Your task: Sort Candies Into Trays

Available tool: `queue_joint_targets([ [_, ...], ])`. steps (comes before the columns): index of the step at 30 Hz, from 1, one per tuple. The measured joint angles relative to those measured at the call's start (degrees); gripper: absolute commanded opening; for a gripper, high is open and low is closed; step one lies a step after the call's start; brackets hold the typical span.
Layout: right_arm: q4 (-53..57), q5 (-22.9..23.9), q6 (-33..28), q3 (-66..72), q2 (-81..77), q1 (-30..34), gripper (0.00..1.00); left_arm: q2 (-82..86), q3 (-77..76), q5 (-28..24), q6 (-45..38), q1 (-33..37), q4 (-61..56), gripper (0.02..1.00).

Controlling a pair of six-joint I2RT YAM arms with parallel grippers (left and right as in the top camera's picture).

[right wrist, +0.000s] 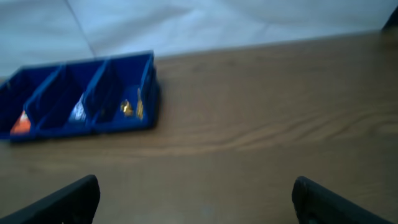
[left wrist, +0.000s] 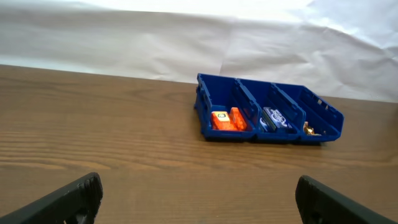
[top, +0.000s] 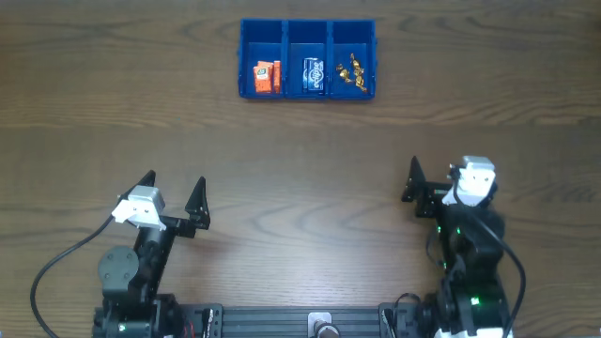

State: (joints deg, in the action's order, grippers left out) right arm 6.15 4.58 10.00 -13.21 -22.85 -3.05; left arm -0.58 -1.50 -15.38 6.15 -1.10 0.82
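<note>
A blue three-compartment tray (top: 307,28) lies at the far middle of the wooden table. Its left bin holds orange candies (top: 268,76), the middle bin a blue-wrapped candy (top: 314,74), and the right bin gold-wrapped candies (top: 350,73). My left gripper (top: 175,181) hovers near the front left, open, with nothing between its fingers. My right gripper (top: 434,178) is at the front right, also open and holding nothing. Both wrist views face the tray (left wrist: 323,112) (right wrist: 146,62) from a distance, across bare table. The orange candies (left wrist: 225,120) and gold candies (right wrist: 130,109) are visible inside.
Bare wood (top: 300,169) lies between the grippers and the tray. A white sheet (left wrist: 124,43) hangs behind the table's far edge. Both arm bases and a black rail (top: 310,319) stand along the front edge.
</note>
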Motion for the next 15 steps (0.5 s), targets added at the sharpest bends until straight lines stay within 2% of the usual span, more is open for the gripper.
queue_joint_targets([
  [6,-3.80,-1.88,-0.48,6.69,8.00,3.45,0.998,0.00,0.00,0.00,0.00,0.00,0.00,0.998],
  [11,-11.80,-2.56,-0.66,10.43,11.87,3.48,0.998,0.00,0.00,0.00,0.00,0.00,0.00,0.998],
  [15,-11.78,-2.71,-0.66,12.31,15.80,3.48,0.998,0.00,0.00,0.00,0.00,0.00,0.00,0.996],
])
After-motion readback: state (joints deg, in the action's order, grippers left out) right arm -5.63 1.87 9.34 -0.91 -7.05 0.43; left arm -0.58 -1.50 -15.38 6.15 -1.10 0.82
